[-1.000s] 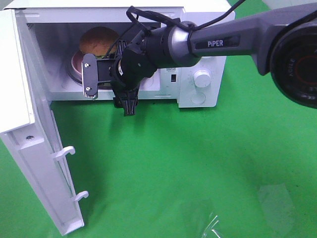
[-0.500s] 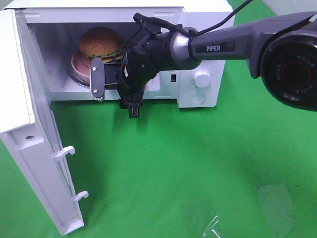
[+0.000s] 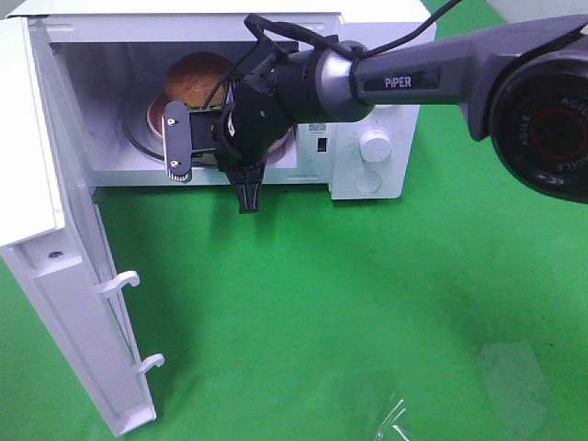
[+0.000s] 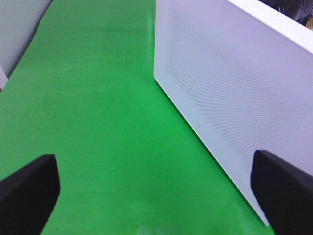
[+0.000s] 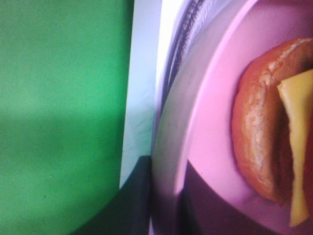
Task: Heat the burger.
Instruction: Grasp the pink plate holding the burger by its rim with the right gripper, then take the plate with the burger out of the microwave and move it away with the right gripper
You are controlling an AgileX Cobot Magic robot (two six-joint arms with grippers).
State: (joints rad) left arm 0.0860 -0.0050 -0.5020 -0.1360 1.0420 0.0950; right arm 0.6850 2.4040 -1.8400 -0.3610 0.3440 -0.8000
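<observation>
Bright, even light from overhead; the green worktop [image 3: 367, 303] takes only soft, faint shadows. Inside the microwave [image 3: 377, 110] it is dimmer. The right wrist view is blurred, too close, its burger [image 5: 266, 122] smeared, a dark shadow across the pink plate [image 5: 215, 147].

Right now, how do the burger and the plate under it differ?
The burger is golden-brown with yellow cheese at its edge; the plate is plain pink. The burger is a domed stack; the plate is flat and shallow. The burger is narrower, so the plate's rim shows around it. Both are round and sit inside the open microwave, the burger resting on the plate.
</observation>
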